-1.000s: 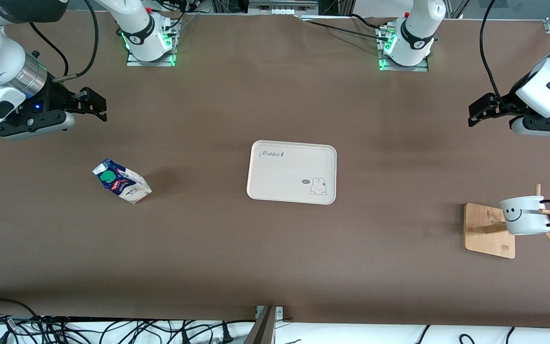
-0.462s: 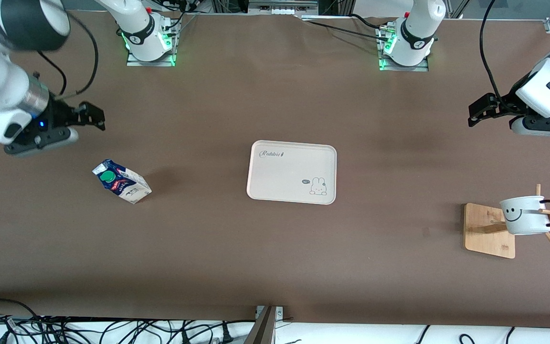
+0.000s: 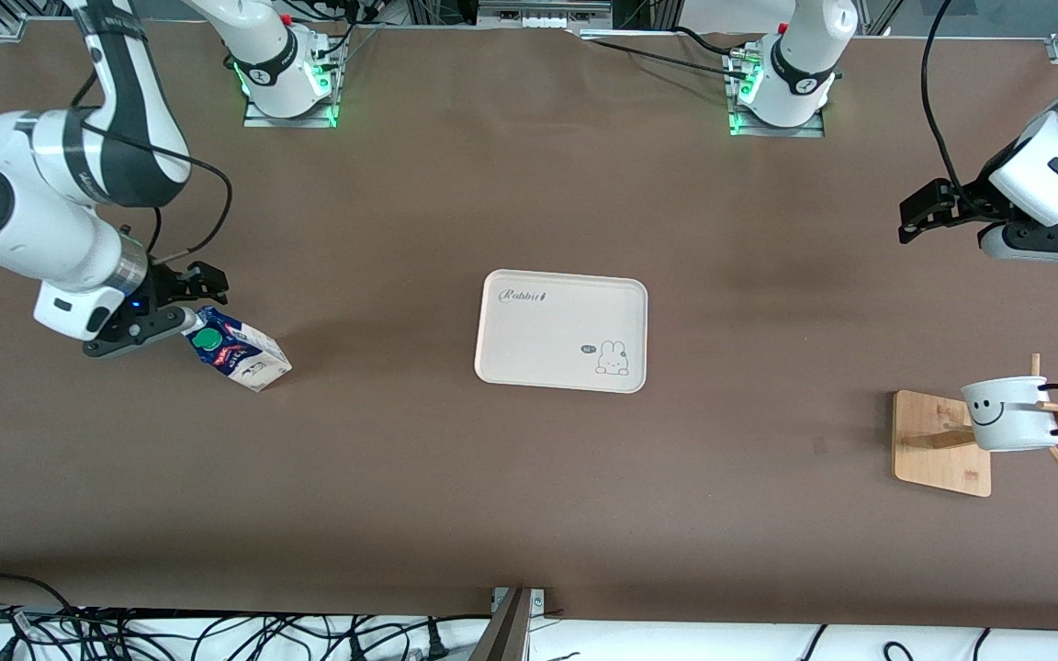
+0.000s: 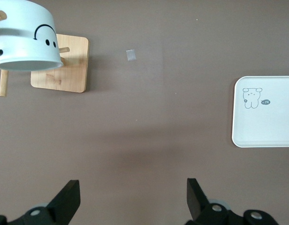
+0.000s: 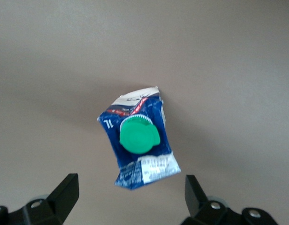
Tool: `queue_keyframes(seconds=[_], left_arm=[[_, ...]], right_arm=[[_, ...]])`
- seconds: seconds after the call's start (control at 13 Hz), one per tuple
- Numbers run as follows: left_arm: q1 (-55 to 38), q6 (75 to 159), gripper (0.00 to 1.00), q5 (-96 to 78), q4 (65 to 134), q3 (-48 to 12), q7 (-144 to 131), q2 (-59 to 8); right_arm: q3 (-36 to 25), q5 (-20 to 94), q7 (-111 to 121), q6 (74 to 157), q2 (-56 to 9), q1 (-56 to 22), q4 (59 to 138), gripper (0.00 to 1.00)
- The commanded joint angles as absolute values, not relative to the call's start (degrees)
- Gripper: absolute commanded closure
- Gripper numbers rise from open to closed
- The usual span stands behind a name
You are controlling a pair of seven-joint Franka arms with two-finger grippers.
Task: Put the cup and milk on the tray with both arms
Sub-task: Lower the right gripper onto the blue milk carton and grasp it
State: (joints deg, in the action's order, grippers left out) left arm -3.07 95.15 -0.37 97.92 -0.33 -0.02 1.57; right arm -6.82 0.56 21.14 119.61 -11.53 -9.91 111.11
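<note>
The right hand hovers with fingers spread wide just above the milk, which stands on the brown desk near the right arm's end, not gripped. The tray lies mid-desk. The left hand, also wide open, waits above the left arm's end, where the cup hangs on a wooden rack.

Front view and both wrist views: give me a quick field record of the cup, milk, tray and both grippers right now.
milk: blue-and-white gable-top carton with green cap, on the table toward the right arm's end
cup: white smiley mug with black handle, hanging on wooden rack
tray: cream rectangular Rabbit tray, nothing on it
right gripper: open, at the carton's top
left gripper: open, waiting above table
</note>
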Motion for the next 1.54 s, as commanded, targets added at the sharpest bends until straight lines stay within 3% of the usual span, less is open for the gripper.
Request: queue_keyframes(seconds=[0.0,0.54,0.69,0.85,1.0,1.23,1.46], left_arm=[[-3.25,94.22,0.0,0.7,96.06,-0.7,-0.7,0.62],[-3.25,94.13,0.0,0.7,96.06,-0.7,-0.62,0.62],[-3.25,94.13,0.0,0.7,96.06,-0.79,-0.61,0.62],[-3.25,94.13,0.0,0.7,95.98,-0.79,-0.62,0.62],[-3.25,94.13,0.0,0.7,96.06,-0.7,-0.62,0.62],[-3.25,94.22,0.0,0.7,95.98,-0.7,-0.62,0.62],[-3.25,94.13,0.0,0.7,95.98,-0.7,-0.62,0.62]], right_arm=[[-6.59,0.09,23.89,122.25,-12.39,-9.76,111.53,0.0],[-6.59,0.17,27.07,125.07,-15.29,-9.76,111.27,0.0],[-6.5,0.53,27.07,125.07,-15.38,-9.76,111.18,0.16],[-6.59,0.7,27.07,125.07,-15.82,-9.76,111.09,0.45],[-6.5,0.88,26.55,124.72,-15.82,-9.84,110.57,0.62],[-6.07,2.28,22.86,122.36,-15.65,-10.55,108.55,0.62],[-3.53,3.34,15.06,113.85,-15.56,-12.56,102.15,0.62]])
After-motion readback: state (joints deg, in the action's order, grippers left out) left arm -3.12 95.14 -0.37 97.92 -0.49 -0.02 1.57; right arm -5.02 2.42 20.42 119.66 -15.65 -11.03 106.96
